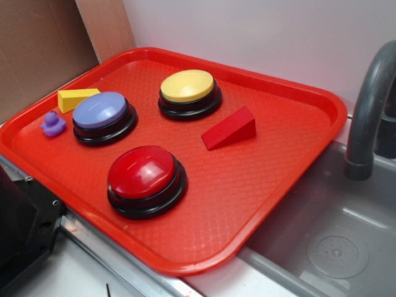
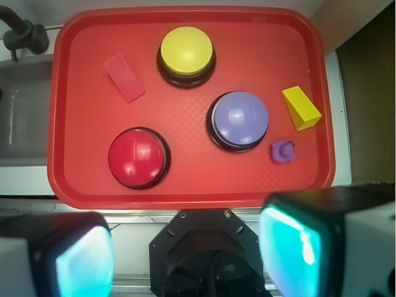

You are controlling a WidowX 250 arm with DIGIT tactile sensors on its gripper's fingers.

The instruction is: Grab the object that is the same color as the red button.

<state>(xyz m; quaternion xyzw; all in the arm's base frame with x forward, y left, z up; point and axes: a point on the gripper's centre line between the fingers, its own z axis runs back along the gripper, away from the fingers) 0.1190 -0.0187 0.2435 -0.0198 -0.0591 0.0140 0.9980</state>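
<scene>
The red wedge block (image 1: 230, 129) lies on the red tray (image 1: 291, 154), right of the yellow button; in the wrist view it (image 2: 124, 77) sits at the upper left. The red button (image 1: 145, 178) on its black base stands near the tray's front edge and shows in the wrist view (image 2: 137, 157) too. My gripper (image 2: 189, 257) is open and empty, its two teal-padded fingers (image 2: 83, 263) wide apart, high above the robot base, outside the tray's near edge. It is not in the exterior view.
A yellow button (image 1: 188, 91), a lavender-blue button (image 1: 102, 115), a yellow wedge (image 1: 77, 98) and a small purple duck (image 1: 54, 125) also lie on the tray. A grey sink (image 1: 334, 241) with a faucet (image 1: 370, 111) is at the right. The black robot base (image 1: 25, 229) is at the left front.
</scene>
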